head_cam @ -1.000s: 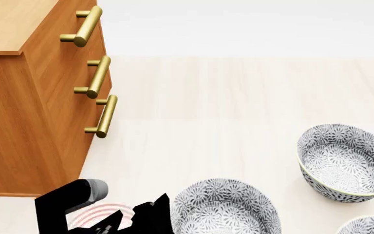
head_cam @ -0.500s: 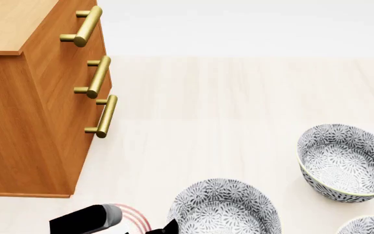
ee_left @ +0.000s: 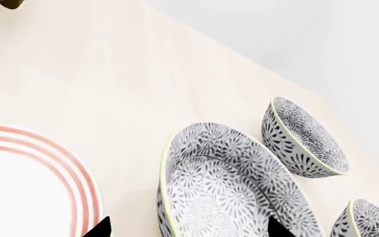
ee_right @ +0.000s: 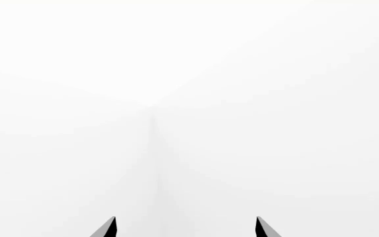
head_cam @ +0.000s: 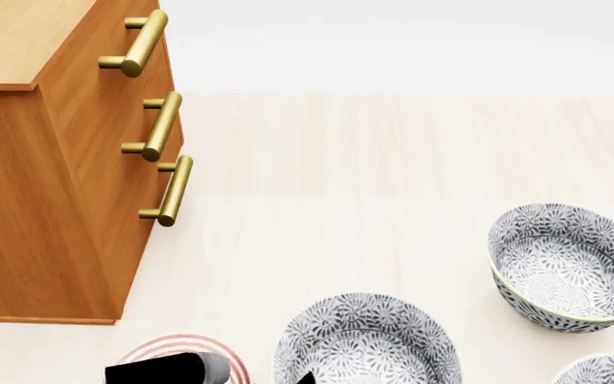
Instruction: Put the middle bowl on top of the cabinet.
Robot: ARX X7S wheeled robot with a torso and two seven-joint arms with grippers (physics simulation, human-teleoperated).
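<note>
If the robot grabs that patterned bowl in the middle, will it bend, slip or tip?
The middle bowl looks like glazed ceramic, so it is probably rigid and breakable if dropped. Its smooth, thin rim may be slippery between the fingertips of the left gripper. Its deep, rounded sides suggest it could rock if pushed at the rim rather than slide.

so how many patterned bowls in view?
3: the middle bowl at bottom centre, a second bowl at right, a third bowl cut off at the bottom-right corner. More may be off-frame.
</note>
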